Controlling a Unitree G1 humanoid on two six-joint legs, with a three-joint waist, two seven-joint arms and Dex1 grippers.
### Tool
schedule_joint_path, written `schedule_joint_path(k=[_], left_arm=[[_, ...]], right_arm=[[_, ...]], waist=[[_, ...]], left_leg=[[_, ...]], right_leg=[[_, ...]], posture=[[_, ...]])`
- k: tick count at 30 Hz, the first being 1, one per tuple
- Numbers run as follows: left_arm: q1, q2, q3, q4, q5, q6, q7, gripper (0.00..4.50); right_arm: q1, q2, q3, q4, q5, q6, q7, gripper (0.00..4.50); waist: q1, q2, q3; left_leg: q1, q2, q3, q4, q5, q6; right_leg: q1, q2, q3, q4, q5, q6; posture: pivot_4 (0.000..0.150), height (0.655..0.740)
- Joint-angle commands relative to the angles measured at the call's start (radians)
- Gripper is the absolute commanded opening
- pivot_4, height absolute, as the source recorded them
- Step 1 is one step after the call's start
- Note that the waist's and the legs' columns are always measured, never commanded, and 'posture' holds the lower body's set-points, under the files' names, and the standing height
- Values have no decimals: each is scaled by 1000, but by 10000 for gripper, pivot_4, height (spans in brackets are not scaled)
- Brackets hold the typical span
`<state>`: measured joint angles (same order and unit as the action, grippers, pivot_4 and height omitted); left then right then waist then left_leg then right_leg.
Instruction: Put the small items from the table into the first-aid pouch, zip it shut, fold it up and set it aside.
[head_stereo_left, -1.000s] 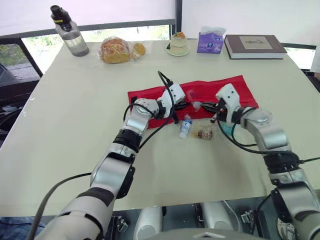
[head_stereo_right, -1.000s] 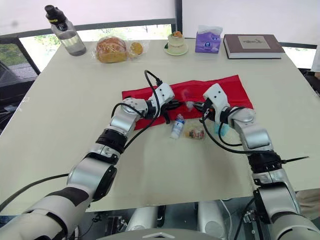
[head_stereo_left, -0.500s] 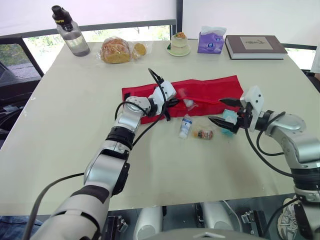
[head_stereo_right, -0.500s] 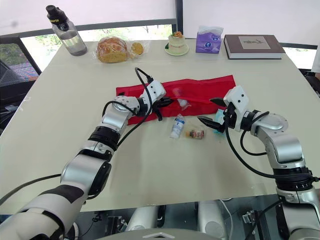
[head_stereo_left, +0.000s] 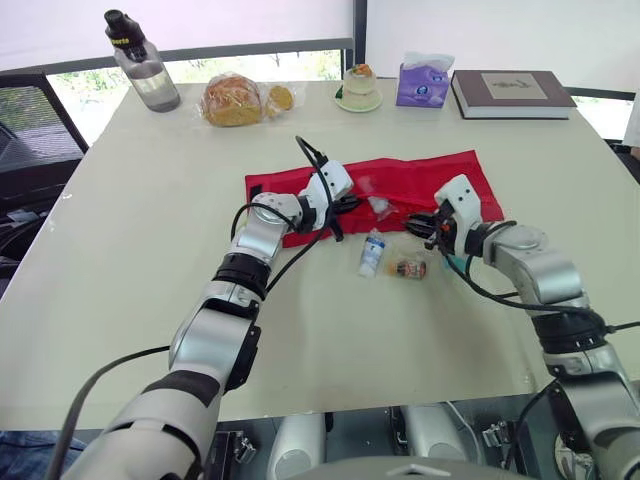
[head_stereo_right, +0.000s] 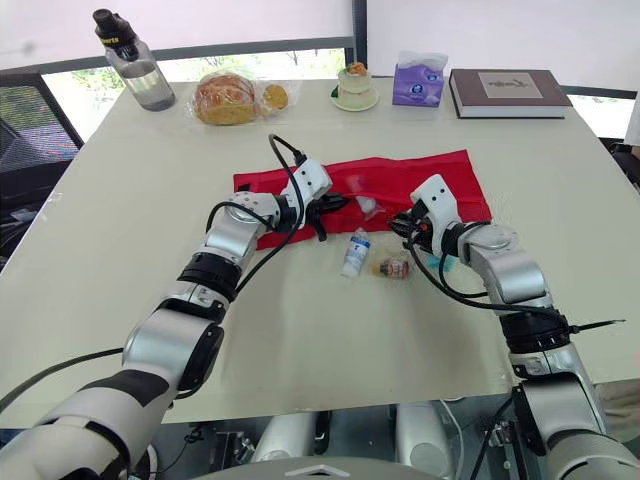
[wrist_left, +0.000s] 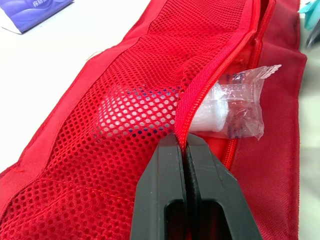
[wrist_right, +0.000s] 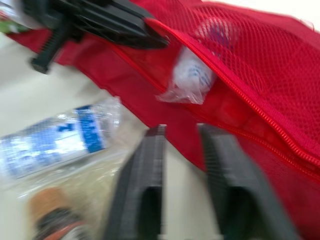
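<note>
Left gripper (wrist_left: 186, 144) is pinched tight on the zip edge of the red pouch (head_stereo_left: 425, 180), mid-table, lifting its mesh pocket open for loading; right gripper (wrist_right: 182, 130), slightly parted and empty, hangs just beside the wrapped bottle (head_stereo_left: 371, 252) and vial (head_stereo_left: 408, 268) at the pouch's near edge

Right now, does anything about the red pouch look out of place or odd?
Yes. A clear plastic packet pokes halfway out of the pouch's open zipper instead of sitting inside the mesh pocket. The left end effector is pinching the zipper edge beside it. Nothing looks spilled or torn.
</note>
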<state>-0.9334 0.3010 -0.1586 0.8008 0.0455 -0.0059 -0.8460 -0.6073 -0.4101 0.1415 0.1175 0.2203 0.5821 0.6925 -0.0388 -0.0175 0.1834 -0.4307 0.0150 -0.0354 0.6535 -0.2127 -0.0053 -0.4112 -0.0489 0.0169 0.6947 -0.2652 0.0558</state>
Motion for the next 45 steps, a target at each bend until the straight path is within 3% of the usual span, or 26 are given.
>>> schedule_joint_path(k=[1, 18, 25, 34, 44, 45], left_arm=[[1, -4, 6, -47, -13, -12, -8, 0], [16, -12, -3, -79, -10, -11, -27, 0], [18, -10, -4, -82, -8, -13, -27, 0], [15, 1, 5, -58, -5, -24, -13, 0], [17, 2, 14, -38, -10, -34, 7, 0], [18, 4, 15, -35, -11, -37, 8, 0]], right_arm=[[-66, 48, 17, 75, -38, -74, -17, 709], [-311, 257, 38, 566, -178, -368, -95, 709], [-325, 289, 21, 622, -195, -430, -109, 709], [-141, 178, 11, 244, -135, -341, 36, 709], [90, -80, -119, -232, 106, -164, 260, 709], [115, -121, -163, -274, 147, -134, 279, 4351]], waist=[[-1, 0, 0], [-5, 0, 0], [-4, 0, 0], [-3, 0, 0], [0, 0, 0], [2, 0, 0]], left_leg=[[0, 0, 0, 0, 0, 0], [0, 0, 0, 0, 0, 0], [0, 0, 0, -1, 0, 0], [0, 0, 0, -1, 0, 0], [0, 0, 0, 0, 0, 0], [0, 0, 0, 0, 0, 0]], right_leg=[[0, 0, 0, 0, 0, 0], [0, 0, 0, 0, 0, 0], [0, 0, 0, 0, 0, 0], [0, 0, 0, -1, 0, 0], [0, 0, 0, 0, 0, 0], [0, 0, 0, 0, 0, 0]], posture=[[1500, 7400], [1500, 7400], [1500, 7400], [1500, 7400], [1500, 7400], [1500, 7400]])
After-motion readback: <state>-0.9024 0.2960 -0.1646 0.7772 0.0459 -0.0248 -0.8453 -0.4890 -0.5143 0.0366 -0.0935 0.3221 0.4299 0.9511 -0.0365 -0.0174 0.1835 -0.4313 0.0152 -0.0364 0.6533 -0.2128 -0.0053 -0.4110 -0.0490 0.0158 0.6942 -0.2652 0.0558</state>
